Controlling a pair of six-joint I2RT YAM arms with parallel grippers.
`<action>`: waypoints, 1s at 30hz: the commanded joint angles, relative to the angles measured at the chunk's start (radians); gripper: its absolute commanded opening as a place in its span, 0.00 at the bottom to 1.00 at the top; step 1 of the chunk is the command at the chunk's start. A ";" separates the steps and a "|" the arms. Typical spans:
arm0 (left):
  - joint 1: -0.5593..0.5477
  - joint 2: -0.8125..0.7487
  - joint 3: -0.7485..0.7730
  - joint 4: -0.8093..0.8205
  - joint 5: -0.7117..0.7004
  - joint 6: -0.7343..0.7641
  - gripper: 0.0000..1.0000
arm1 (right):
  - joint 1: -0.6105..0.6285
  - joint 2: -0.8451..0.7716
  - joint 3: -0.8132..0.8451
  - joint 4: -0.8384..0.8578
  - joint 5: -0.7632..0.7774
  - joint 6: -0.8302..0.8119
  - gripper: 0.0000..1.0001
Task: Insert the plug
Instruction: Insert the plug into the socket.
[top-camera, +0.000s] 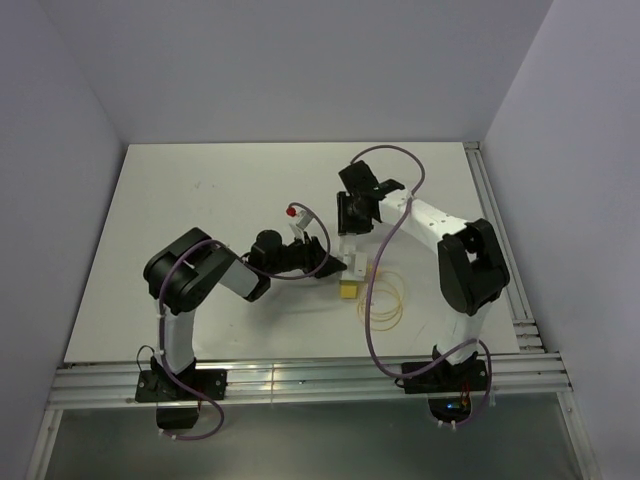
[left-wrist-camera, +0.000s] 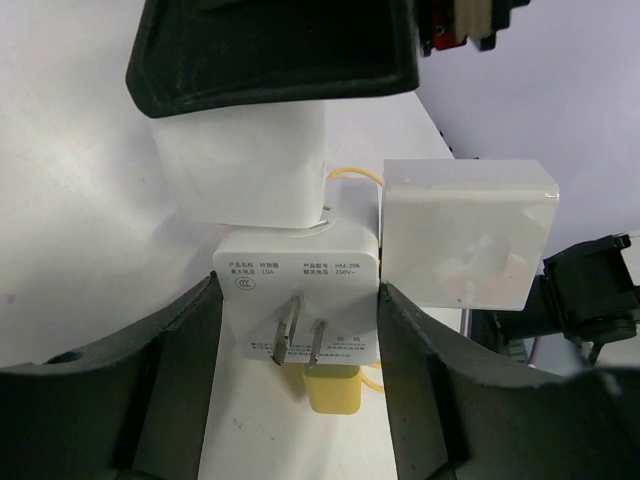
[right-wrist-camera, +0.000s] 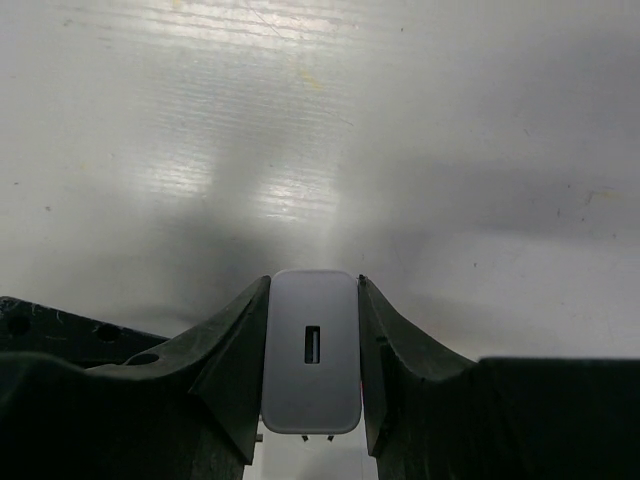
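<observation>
Here we have the left arm (top-camera: 178, 335): a white tube link above a black base (top-camera: 180, 385), topped with chunky black joint housings. We see the same build on the right arm (top-camera: 432, 220), with white links between rounded black motor casings. A purplish cable (top-camera: 367, 320) loops loosely off the right arm; another of the same colour hugs the left. Up close now, we find the left gripper (left-wrist-camera: 300, 290) has matte black, curved fingers (left-wrist-camera: 160, 380). The right gripper (right-wrist-camera: 312, 285) is dark as well, smooth-sided, with small round holes (right-wrist-camera: 140, 357) in the moulding.
</observation>
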 joint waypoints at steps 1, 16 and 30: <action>-0.003 -0.106 0.007 0.048 -0.047 0.099 0.00 | 0.005 -0.107 0.015 -0.022 -0.020 -0.004 0.00; -0.009 -0.319 -0.111 0.074 -0.125 0.394 0.00 | 0.014 -0.317 -0.089 -0.005 -0.069 0.065 0.00; -0.190 -0.546 -0.225 0.003 -0.399 0.707 0.00 | 0.067 -0.552 -0.316 0.052 -0.101 0.110 0.04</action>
